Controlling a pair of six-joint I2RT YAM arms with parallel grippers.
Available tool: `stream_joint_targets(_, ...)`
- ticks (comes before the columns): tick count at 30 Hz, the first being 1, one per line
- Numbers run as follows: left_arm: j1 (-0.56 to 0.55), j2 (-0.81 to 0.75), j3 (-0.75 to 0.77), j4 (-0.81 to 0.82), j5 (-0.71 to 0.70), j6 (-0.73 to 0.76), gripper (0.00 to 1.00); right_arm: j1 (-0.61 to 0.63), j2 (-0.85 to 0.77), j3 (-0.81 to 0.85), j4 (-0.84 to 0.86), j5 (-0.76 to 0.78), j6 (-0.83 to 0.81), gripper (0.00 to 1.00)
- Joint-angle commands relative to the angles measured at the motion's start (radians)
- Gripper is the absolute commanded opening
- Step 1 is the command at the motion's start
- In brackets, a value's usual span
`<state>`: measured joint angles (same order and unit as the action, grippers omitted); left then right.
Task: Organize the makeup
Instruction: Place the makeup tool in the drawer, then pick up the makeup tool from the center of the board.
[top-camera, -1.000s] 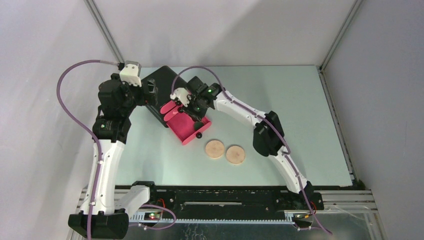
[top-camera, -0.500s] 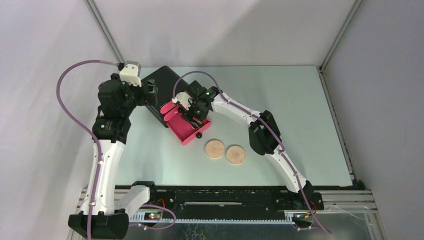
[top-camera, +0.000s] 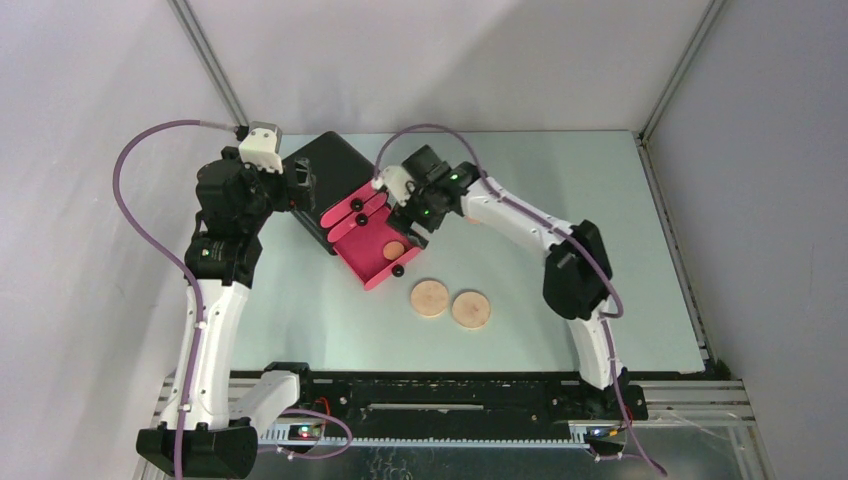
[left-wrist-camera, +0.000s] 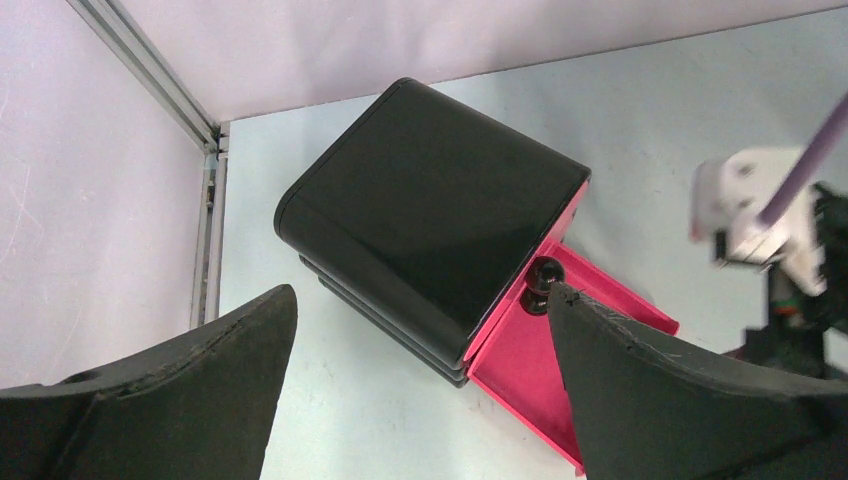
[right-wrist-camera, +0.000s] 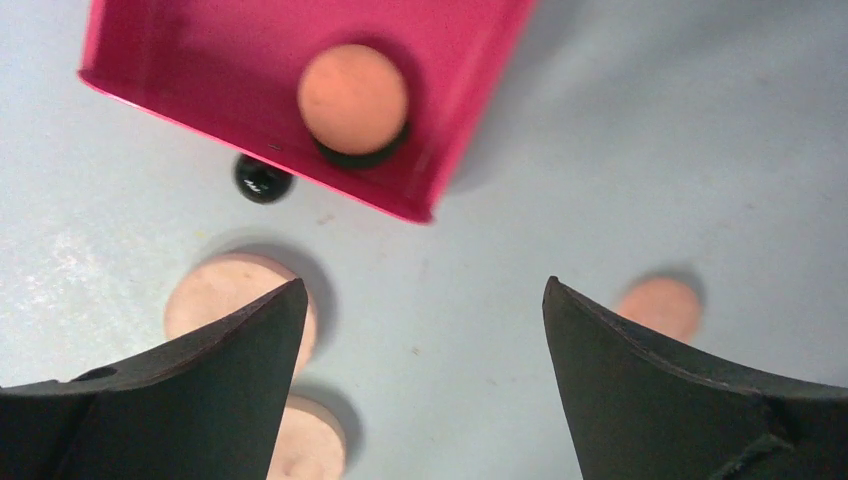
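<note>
Bright, soft light. The black box shines a little. The peach round looks blurry.

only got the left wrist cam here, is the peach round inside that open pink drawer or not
observer: yes, the peach round lies in the pink drawer, close to its front wall.
operator: right gripper got anything in it
observer: no, the right gripper is open and empty, over the right end of the drawer.
operator: whats not put away
observer: a tan disc and a second tan disc lie side by side on the table, in front of the drawer.
</note>
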<state>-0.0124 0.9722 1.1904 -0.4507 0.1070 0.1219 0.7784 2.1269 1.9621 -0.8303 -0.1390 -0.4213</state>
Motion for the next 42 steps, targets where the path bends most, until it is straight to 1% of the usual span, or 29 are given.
stream_joint_targets(1,0.009,-0.018,-0.027,0.027,-0.002,0.004,1.0,-0.089,-0.076,-0.048,0.052,0.039,-0.006,0.98)
stream_joint_targets(6,0.009,-0.017,-0.028,0.026,0.001,0.003,1.0,-0.194,-0.013,-0.027,0.037,0.034,0.002,1.0)
stream_joint_targets(11,0.009,-0.017,-0.028,0.025,-0.004,0.005,1.0,-0.27,0.097,0.069,-0.01,0.014,0.018,1.0)
stream_joint_targets(17,0.009,-0.012,-0.029,0.027,-0.003,0.005,1.0,-0.313,0.183,0.11,-0.017,0.013,0.016,1.0)
stream_joint_targets(23,0.009,-0.008,-0.028,0.027,-0.001,0.005,1.0,-0.328,0.239,0.136,-0.024,0.001,0.007,0.98)
stream_joint_targets(29,0.009,-0.009,-0.029,0.028,-0.005,0.007,1.0,-0.343,0.289,0.18,-0.056,-0.041,-0.004,0.89)
stream_joint_targets(34,0.009,-0.008,-0.029,0.028,-0.002,0.007,1.0,-0.353,0.294,0.163,-0.063,-0.048,-0.018,0.8)
stream_joint_targets(36,0.009,-0.01,-0.029,0.027,-0.001,0.007,1.0,-0.361,0.293,0.155,-0.064,-0.05,-0.02,0.73)
stream_joint_targets(42,0.009,-0.013,-0.03,0.026,-0.001,0.006,1.0,-0.367,0.251,0.113,-0.066,-0.066,-0.025,0.47)
